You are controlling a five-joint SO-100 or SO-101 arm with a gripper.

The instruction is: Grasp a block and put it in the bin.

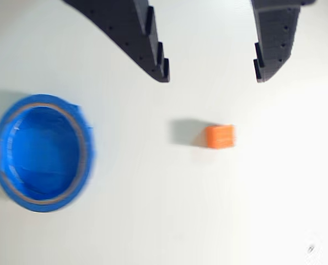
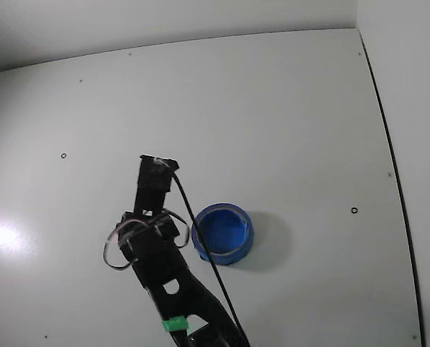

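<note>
- One small orange-pink cube, the block point(image 1: 220, 136), sits alone on the flat white counter point(image 1: 152, 232), below and between the two dark toothed jaws of the gripper point(image 1: 212, 77) in the wrist view; the jaws stand wide apart and hold nothing.
- The block looks light and rigid, with plain flat faces; I would expect it to take a firm pinch without squashing, though so small a piece could skid or twist if one jaw met it first.
- Opposite side faces seem the place to grip, jaws straddling it squarely and brought down close to the counter.
- The round, shallow, bright blue bin point(image 1: 41, 152) lies well apart to the block's left in the wrist view, open side up, its thick rim the only raised edge to clear.
- In the fixed view the bin point(image 2: 223, 233) sits just right of the arm; the block is hidden there, probably behind the arm.
- Bare counter lies all round, so there is ample room to move.
</note>
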